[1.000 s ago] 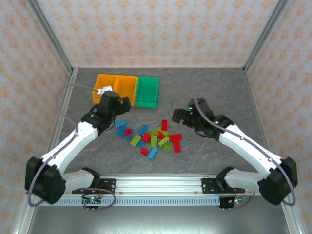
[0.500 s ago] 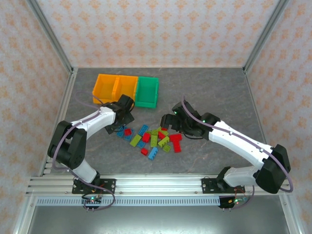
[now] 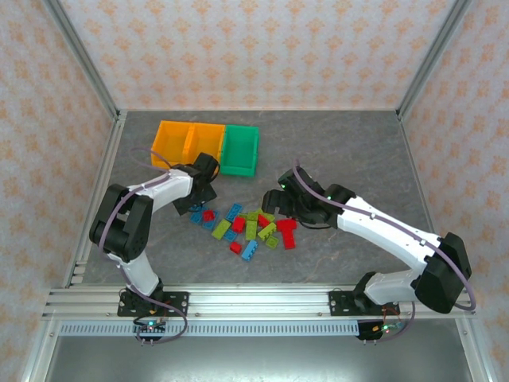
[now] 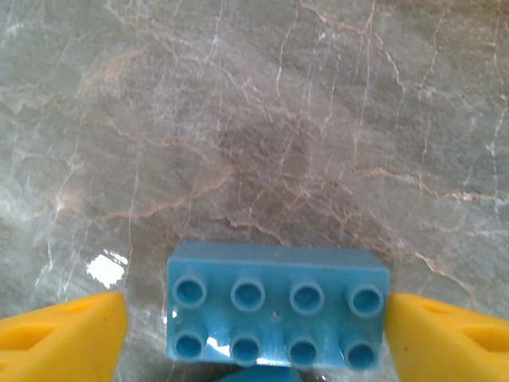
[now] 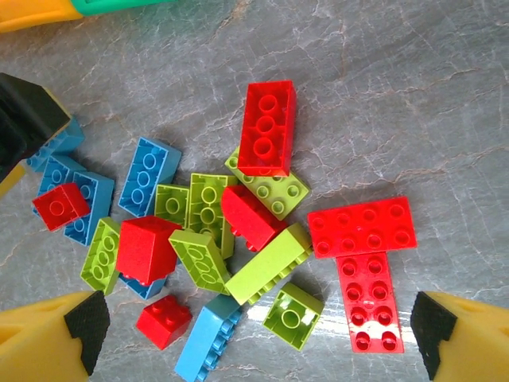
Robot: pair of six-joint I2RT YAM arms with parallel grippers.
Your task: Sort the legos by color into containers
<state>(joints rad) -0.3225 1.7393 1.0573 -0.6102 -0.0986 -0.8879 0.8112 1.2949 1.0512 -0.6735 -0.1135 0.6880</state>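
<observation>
Grey marbled tabletop (image 3: 358, 143), patterned peach walls (image 3: 254, 48), scattered legos (image 3: 286, 225)

Looking down from my right wrist, I count seven red legos (image 5: 362, 227), seven lime green legos (image 5: 208, 211) and six blue legos (image 5: 149, 177). Two of the blue ones are partly covered, so that tally is my best reading. That makes twenty bricks. The containers (image 3: 208, 142) number three: two orange-yellow bins (image 3: 171, 139) and one green bin (image 3: 238, 147).
</observation>
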